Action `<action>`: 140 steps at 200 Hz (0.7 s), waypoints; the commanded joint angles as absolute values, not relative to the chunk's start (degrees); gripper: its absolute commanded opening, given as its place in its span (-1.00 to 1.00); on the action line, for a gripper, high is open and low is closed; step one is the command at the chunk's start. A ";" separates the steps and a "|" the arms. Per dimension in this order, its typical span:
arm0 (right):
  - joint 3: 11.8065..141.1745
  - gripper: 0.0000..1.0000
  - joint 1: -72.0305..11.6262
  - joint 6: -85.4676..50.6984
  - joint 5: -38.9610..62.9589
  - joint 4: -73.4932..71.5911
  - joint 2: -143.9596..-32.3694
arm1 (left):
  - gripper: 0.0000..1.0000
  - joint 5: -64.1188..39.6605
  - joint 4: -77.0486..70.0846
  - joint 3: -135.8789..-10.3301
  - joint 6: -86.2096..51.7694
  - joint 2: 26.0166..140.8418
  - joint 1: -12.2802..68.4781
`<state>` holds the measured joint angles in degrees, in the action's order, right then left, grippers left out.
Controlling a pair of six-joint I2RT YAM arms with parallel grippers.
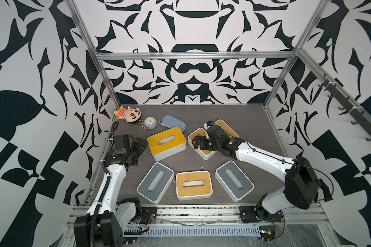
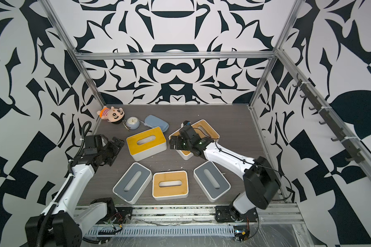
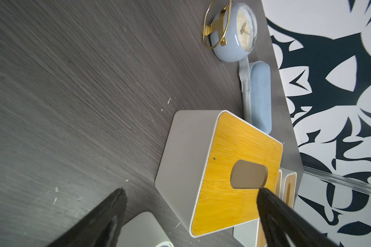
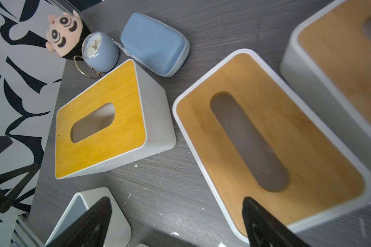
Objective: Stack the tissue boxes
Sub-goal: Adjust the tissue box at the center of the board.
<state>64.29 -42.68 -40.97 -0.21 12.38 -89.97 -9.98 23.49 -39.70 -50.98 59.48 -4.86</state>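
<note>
Grey tabletop (image 1: 244, 119), tissue boxes (image 1: 193, 185) all unstacked. Right gripper (image 1: 196, 142) held over tan box (image 4: 308, 160) beside yellow box (image 1: 166, 142), fingers apart; left gripper (image 1: 142, 143) likewise spread. Narrow sides best clamped squarely.

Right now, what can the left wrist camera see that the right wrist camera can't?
Only the left wrist view: no object; the left fingers, open wide, holding nothing, show in both. Only the right wrist view: the plush doll, the right fingers, also open, and a tan-lidded box seen from above, long slot showing; the left wrist view catches tan lids only edge-on, beyond the yellow-lidded box. Both: that yellow-lidded box, the round clock, the blue pouch and the dark table.
</note>
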 commanded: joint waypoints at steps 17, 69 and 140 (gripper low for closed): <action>73.28 1.00 -44.65 -41.84 -0.35 13.56 -97.14 | 0.98 -14.13 23.39 -41.92 -51.49 62.30 -4.24; 82.25 0.99 -44.73 -40.99 2.01 14.14 -106.55 | 0.98 -15.79 18.93 -42.52 -52.44 67.76 -2.30; 90.64 1.00 -44.74 -38.16 7.35 14.77 -114.05 | 0.98 -17.91 12.82 -44.57 -52.65 73.48 0.12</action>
<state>87.15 -44.73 -40.32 4.64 14.31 -114.50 -16.32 15.79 -42.68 -52.14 71.85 -0.27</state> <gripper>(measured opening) 0.998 0.992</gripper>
